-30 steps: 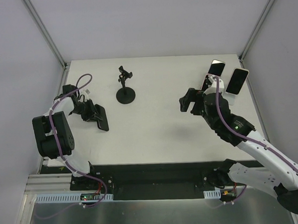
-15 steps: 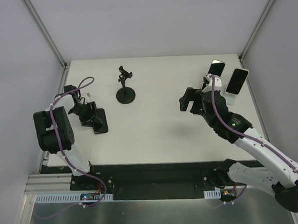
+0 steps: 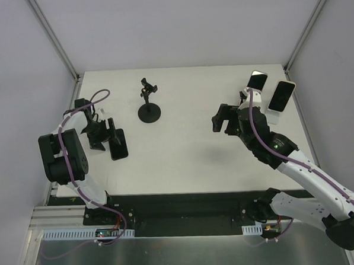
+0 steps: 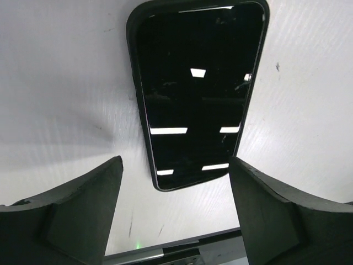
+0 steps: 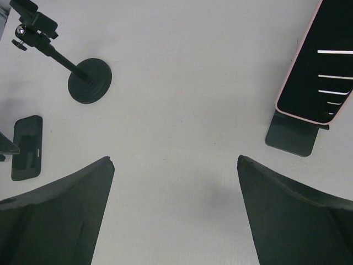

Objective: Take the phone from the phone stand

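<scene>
A black phone (image 4: 196, 94) lies flat, screen up, on the white table (image 3: 184, 150), at its left side (image 3: 118, 144). My left gripper (image 4: 175, 163) is open just behind the phone's near end, its fingers (image 4: 83, 210) apart from it and holding nothing. In the top view the left gripper (image 3: 108, 136) sits beside the phone. The black phone stand (image 3: 149, 107), a round base with a clamp on top, stands empty at the back centre. My right gripper (image 3: 224, 121) hovers open over the table's right half, empty (image 5: 175, 160).
Two more phones lean on small stands at the back right: a dark one (image 3: 257, 81) and a pink-cased one (image 3: 282, 95), the latter also in the right wrist view (image 5: 320, 83). The table's left edge (image 3: 75, 114) lies close to my left arm.
My left gripper opened and let go of the black phone, which now lies flat on the table. The gripper drew back slightly. The right arm barely moved.
</scene>
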